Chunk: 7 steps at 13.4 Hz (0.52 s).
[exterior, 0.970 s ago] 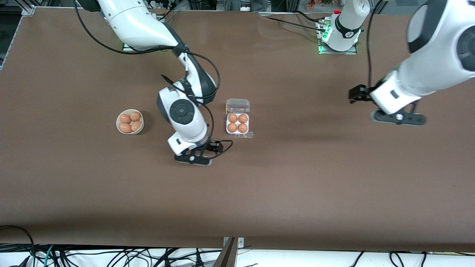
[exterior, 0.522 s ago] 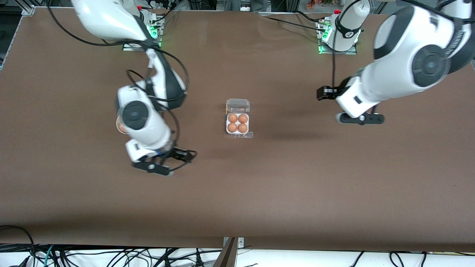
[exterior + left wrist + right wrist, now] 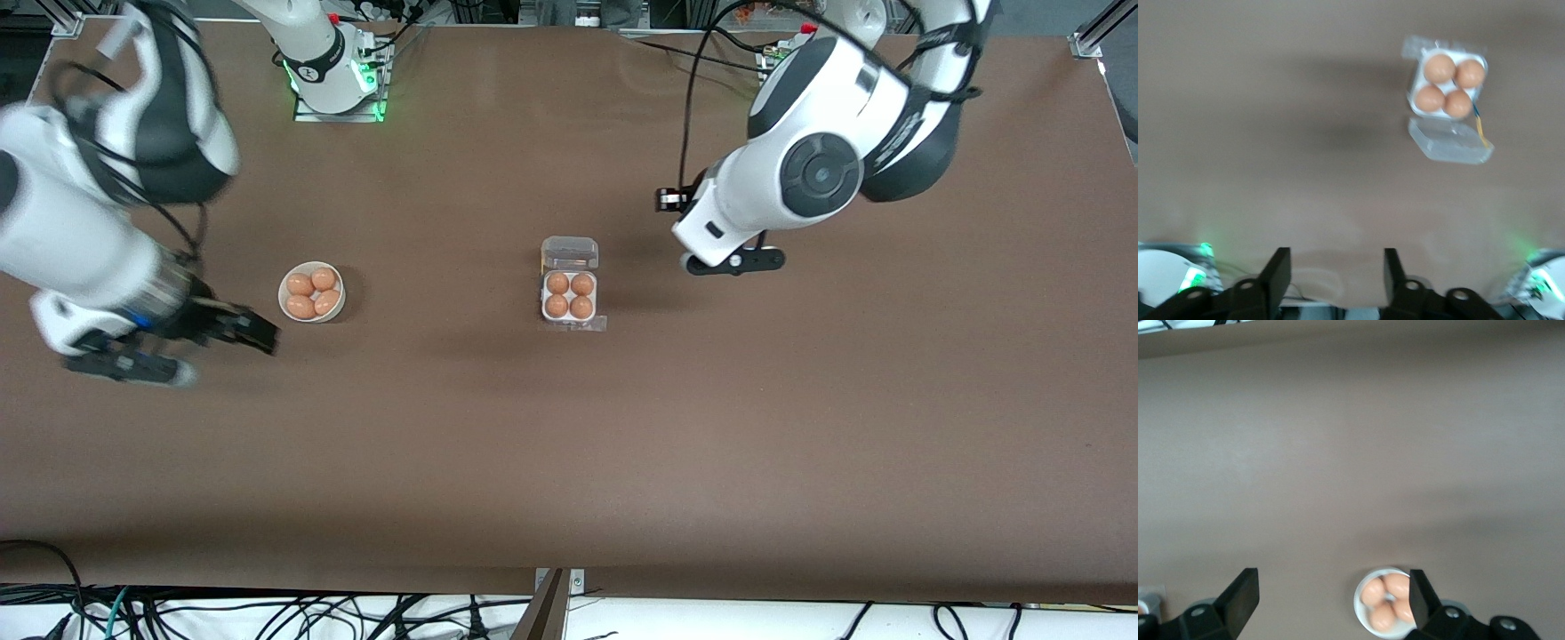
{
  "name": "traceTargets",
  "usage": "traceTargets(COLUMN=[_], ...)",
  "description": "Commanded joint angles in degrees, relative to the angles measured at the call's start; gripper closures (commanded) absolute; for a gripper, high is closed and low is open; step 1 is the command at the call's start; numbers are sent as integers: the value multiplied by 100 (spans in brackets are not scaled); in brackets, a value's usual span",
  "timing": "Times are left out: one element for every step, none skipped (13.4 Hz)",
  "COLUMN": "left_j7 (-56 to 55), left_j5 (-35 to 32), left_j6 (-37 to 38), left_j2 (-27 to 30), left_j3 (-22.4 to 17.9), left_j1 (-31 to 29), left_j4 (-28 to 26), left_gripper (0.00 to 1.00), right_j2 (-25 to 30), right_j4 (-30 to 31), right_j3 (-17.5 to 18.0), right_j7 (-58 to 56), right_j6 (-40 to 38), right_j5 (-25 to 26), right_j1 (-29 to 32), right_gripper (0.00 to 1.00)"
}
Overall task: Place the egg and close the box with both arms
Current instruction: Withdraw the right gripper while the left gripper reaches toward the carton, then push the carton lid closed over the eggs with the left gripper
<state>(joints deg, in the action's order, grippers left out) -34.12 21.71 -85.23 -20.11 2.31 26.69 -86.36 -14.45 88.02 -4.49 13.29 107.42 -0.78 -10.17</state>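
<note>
The box point(image 3: 569, 318) is a white tray with its clear lid point(image 3: 570, 252) hinged open and lying flat on the side farther from the front camera. Every cell holds an orange-brown egg point(image 3: 557, 284). The box point(image 3: 1415, 100), its eggs point(image 3: 1439, 68) and the lid point(image 3: 1450, 143) also show in the left wrist view. My left gripper point(image 3: 733, 263) point(image 3: 1335, 267) is open and empty over the table, beside the lid toward the left arm's end. My right gripper point(image 3: 129, 366) point(image 3: 1331, 597) is open and empty over bare table beside the bowl, toward the right arm's end.
A round white bowl point(image 3: 283, 307) point(image 3: 1360, 613) with several more eggs point(image 3: 301, 284) stands toward the right arm's end of the table. The arm bases point(image 3: 333, 67) stand along the table edge farthest from the front camera. Cables hang along the nearest edge.
My right arm has swung away from beside the box, past the bowl, toward its own end of the table. My left arm has moved in toward the box. The box and eggs have not moved.
</note>
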Motion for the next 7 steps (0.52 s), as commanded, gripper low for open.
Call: traceTargets(left_j7=[-234, -331, -375, -533, -691, -736, -745], left_j5=[272, 272, 272, 272, 281, 342, 473], left_j6=[50, 50, 42, 50, 50, 50, 50], left_j2=[-440, -563, -721, -879, -1028, -1152, -1222], left_j3=[-64, -56, -64, -64, -56, -56, -56], left_j1=[318, 467, 599, 705, 767, 855, 916], left_j4=[321, 365, 504, 662, 768, 804, 805], left_gripper=[60, 65, 70, 71, 73, 73, 73], right_j2=[1135, 1372, 1548, 1655, 1699, 1752, 1761], right_j4=[690, 690, 699, 699, 673, 673, 664], right_j3=[106, 115, 115, 115, 106, 106, 106], right_j7=[-54, -98, -133, -160, -230, -387, -536], right_j6=[-535, -730, -906, -1099, -1214, -1224, -1224], right_j5=[43, 43, 43, 43, 43, 26, 25], right_j1=[277, 496, 550, 638, 700, 796, 823], right_gripper=[0, 0, 0, 0, 0, 0, 0])
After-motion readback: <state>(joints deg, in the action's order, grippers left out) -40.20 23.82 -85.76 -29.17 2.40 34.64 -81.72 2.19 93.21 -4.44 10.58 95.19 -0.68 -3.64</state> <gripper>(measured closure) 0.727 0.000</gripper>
